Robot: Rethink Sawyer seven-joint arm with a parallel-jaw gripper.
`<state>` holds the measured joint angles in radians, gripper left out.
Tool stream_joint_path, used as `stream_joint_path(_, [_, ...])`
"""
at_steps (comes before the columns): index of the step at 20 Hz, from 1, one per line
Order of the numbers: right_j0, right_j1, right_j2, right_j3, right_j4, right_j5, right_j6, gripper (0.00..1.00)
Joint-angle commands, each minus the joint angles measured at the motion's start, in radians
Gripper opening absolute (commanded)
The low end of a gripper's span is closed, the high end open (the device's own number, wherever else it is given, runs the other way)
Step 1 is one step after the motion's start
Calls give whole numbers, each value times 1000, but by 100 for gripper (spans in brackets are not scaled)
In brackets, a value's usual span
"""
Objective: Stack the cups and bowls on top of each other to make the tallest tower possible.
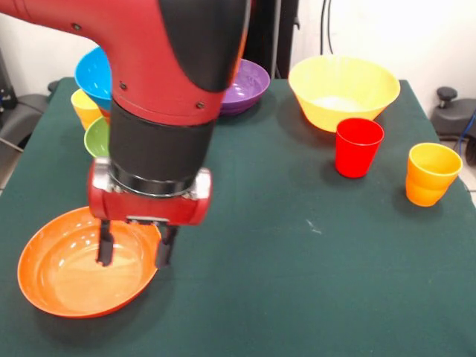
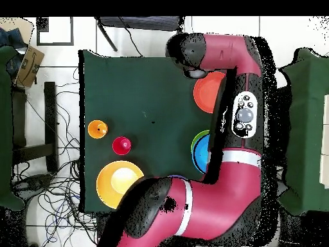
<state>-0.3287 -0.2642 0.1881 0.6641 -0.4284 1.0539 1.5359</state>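
Observation:
My gripper [image 1: 132, 260] is open and points down over the right part of the wide shallow orange bowl [image 1: 67, 279] at the table's front left. One finger [image 1: 104, 249] is above the inside of the bowl and the other hangs above its right rim. In the overhead view the arm covers the gripper, and the orange bowl [image 2: 205, 93] shows beside it. Behind the arm a blue bowl [image 1: 91, 74] sits high over a green bowl [image 1: 97, 139], with a yellow cup [image 1: 83, 108] beside them. What lies between the two bowls is hidden. The blue bowl [image 2: 202, 158] shows inside the green rim [image 2: 196, 137] from above.
A purple bowl [image 1: 251, 83] and a big yellow bowl [image 1: 343, 89] stand at the back. A red cup [image 1: 358, 146] and a yellow-orange cup [image 1: 431, 172] stand at the right, near the table's edge. The dark green table [image 1: 282, 245] spreads across the middle.

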Motion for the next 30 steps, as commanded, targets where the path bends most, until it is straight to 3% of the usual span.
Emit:
stream_joint_path(1, [-14, -44, 7, 224, -60, -60, -246, 100])
stream_joint_path(14, [-73, -71, 80, 392, -33, -209, -232, 100])
stream_joint_path(23, [-104, -77, 109, 435, -45, -278, -238, 100])
stream_joint_path(30, [-133, -74, 154, 452, -22, -264, -258, 100])
